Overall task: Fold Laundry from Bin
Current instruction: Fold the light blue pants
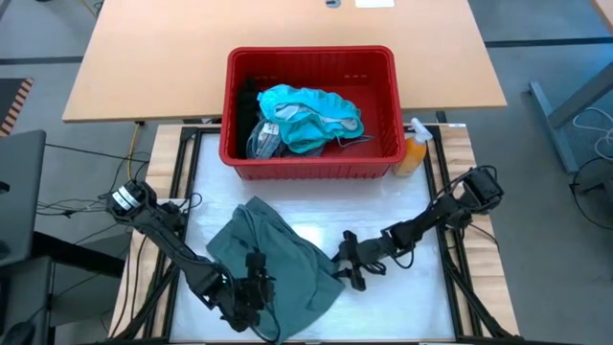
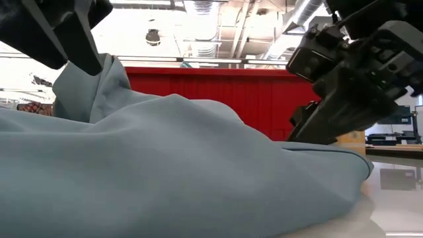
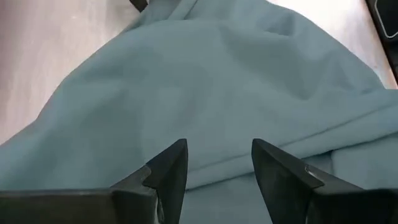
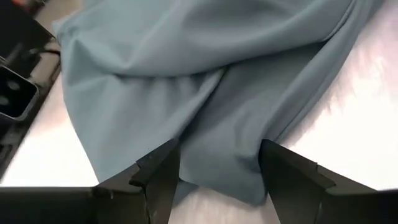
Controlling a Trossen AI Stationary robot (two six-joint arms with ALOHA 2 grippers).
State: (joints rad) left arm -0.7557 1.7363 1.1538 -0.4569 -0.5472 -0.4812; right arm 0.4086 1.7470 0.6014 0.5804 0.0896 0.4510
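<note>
Behind grey-green garment [image 2: 172, 165], bin [image 2: 218, 92] mostly hidden, both claws open.

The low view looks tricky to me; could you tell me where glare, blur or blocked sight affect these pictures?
Low view: the grey-green garment fills the foreground, soft and close, hiding most of the red bin; ceiling lights behind are washed out. High view: evenly lit, with a bright sheen on the white table. Wrist views: the cloth is soft and close, and the right one shows glare on the table.
</note>
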